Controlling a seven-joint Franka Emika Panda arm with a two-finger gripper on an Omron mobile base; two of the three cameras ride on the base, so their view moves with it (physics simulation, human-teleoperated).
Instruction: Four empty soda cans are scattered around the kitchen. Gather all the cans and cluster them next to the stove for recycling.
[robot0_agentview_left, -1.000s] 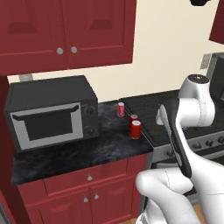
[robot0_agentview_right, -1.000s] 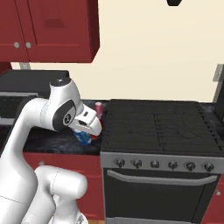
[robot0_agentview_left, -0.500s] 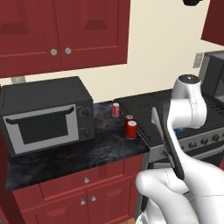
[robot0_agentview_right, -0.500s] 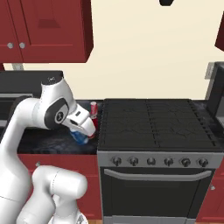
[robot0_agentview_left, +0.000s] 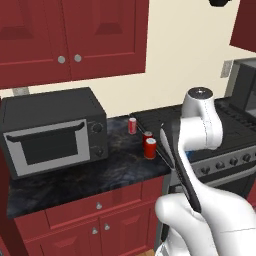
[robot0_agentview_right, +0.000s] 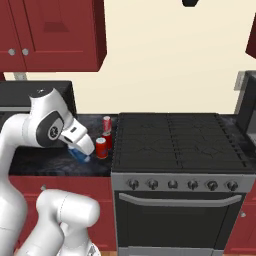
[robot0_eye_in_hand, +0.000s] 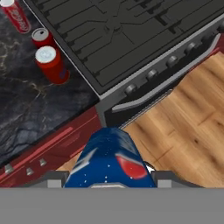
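The tool (robot0_agentview_right: 82, 152) is held in the air in front of the table's front edge, near the left front corner of the stove (robot0_agentview_right: 172, 145). A blue can (robot0_eye_in_hand: 111, 159) is gripped in it (blue with a red and white patch on its side). In the hand view this can is seen at the bottom, between the two sides of the tool, with the front edge of the table and the wooden floor (robot0_eye_in_hand: 188, 113) below it. In the right base view a bit of blue is seen under the white hand.

Three red cans are found on the table close to the left edge of the stove. The back red can (robot0_agentview_left: 132, 125) is stood nearer the wall, a little apart from the others. The middle red can (robot0_agentview_left: 147, 136) and the front red can (robot0_agentview_left: 150, 148) are set just beside each other, so close that they may be touching (it cannot be told). All three are upright, with silver tops.

A black microwave (robot0_agentview_left: 50, 130) is seen on the left part of the table, well apart from the cans. Dark red cupboards (robot0_agentview_left: 70, 37) are hung on the wall above it, and more red doors (robot0_agentview_left: 100, 225) are seen under the table. The stove top is black, and a row of dark knobs (robot0_agentview_right: 182, 185) is seen on its silver front.
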